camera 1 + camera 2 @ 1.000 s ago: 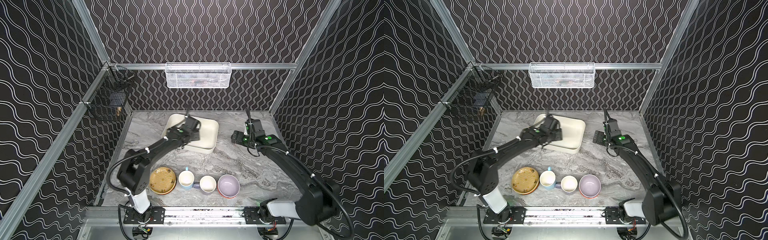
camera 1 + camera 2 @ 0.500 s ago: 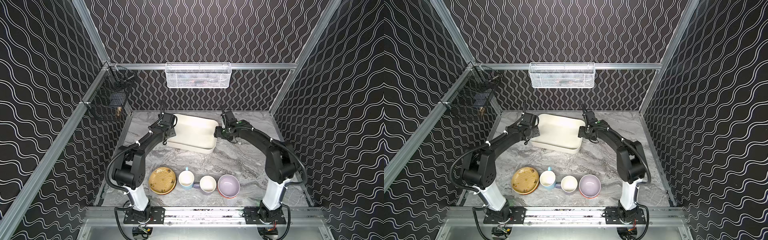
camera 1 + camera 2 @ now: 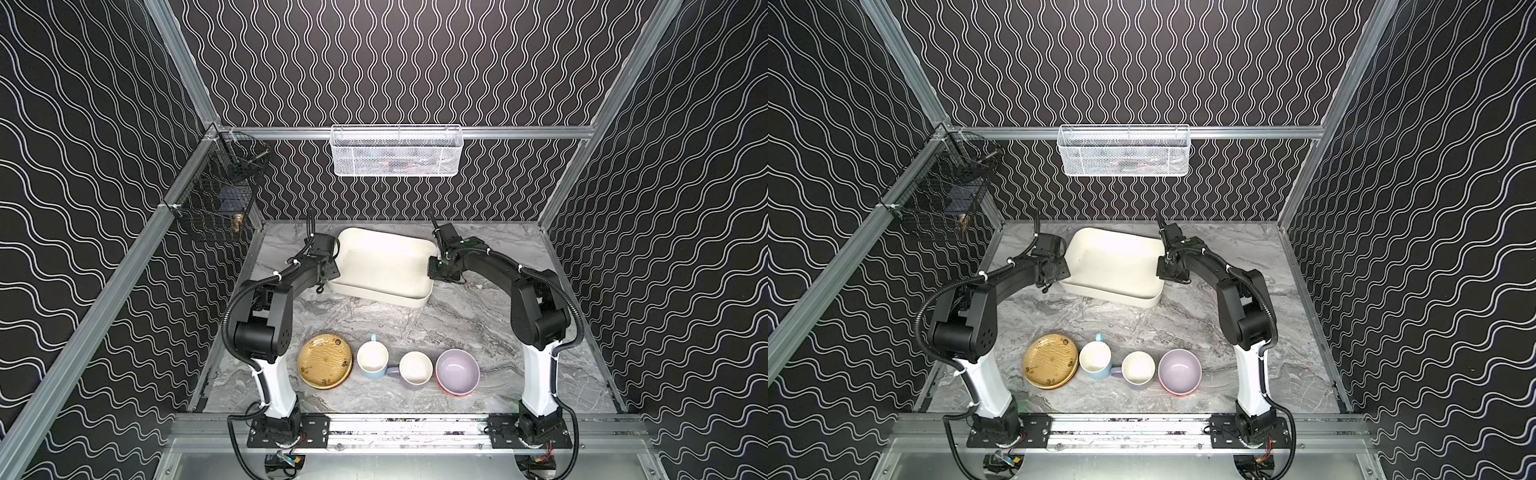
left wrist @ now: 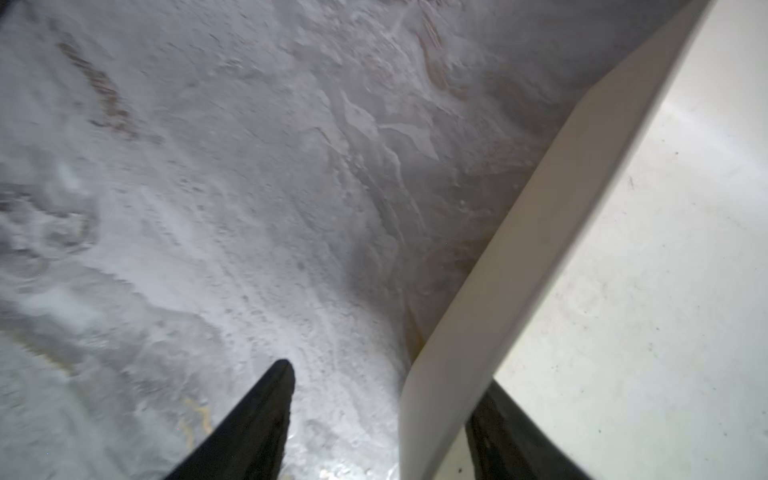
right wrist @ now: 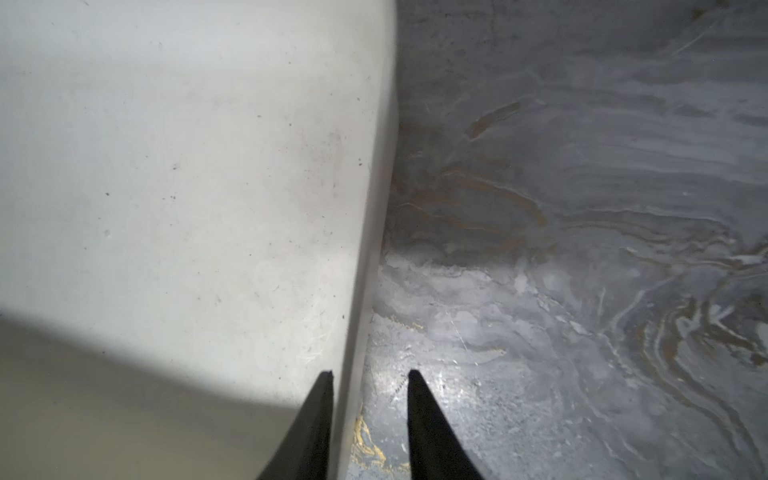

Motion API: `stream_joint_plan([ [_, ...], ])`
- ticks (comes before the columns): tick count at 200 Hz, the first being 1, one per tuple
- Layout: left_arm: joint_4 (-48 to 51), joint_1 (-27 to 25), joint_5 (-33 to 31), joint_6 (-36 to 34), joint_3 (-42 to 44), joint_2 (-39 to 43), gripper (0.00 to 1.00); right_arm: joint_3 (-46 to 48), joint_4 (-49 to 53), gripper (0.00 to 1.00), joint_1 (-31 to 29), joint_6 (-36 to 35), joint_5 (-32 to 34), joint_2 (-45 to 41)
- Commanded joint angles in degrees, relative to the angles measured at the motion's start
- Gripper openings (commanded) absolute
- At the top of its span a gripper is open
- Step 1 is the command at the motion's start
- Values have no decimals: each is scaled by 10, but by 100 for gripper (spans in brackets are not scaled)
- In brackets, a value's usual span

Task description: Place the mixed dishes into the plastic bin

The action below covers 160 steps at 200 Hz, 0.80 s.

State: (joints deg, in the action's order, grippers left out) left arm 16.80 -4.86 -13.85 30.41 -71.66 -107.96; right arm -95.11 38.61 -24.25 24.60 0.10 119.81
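The plastic bin [image 3: 382,266] [image 3: 1113,262] stands empty at the back of the table. My left gripper [image 3: 333,262] [image 3: 1064,266] [image 4: 388,374] is open astride the bin's [image 4: 623,249] left wall, one finger inside and one outside. My right gripper [image 3: 434,272] [image 3: 1163,270] [image 5: 370,372] straddles the bin's [image 5: 166,166] right wall, narrowly open; the inner finger lies against the wall and the outer stands off it. Along the front stand the mixed dishes: a tan-gold plate [image 3: 325,360], a light-blue mug [image 3: 372,359], a lavender mug [image 3: 415,368] and a lavender bowl [image 3: 457,370] nested in an orange-edged bowl.
A white wire-mesh basket [image 3: 395,151] hangs on the back wall above the bin. A black wire basket [image 3: 216,208] hangs on the left wall. Both arm bases sit on the metal rail [image 3: 407,428] at the front edge. Bare marble table [image 3: 374,320] lies between bin and dishes.
The left gripper has moved from over the bin to its left wall. The right gripper has swung left to the right wall, and its jaws have narrowed around it.
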Motion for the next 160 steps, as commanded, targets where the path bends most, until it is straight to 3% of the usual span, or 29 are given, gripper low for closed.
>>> stream_joint_plan([
  [1,-48,1,71,21,7,1,64,5,20,32,15,-10,8,-10],
  [27,-75,-4,125,41,36,12,58,24,22,30,38,-22,6,-26],
  [107,-74,-68,120,58,104,55,54,82,18,33,72,-33,21,-75],
  [122,-70,-75,114,61,116,63,55,88,19,37,72,-35,31,-83],
  [137,-66,-76,118,63,124,73,57,103,10,48,72,-41,34,-103],
  [160,-61,-86,97,67,132,106,64,113,5,57,72,-45,45,-153],
])
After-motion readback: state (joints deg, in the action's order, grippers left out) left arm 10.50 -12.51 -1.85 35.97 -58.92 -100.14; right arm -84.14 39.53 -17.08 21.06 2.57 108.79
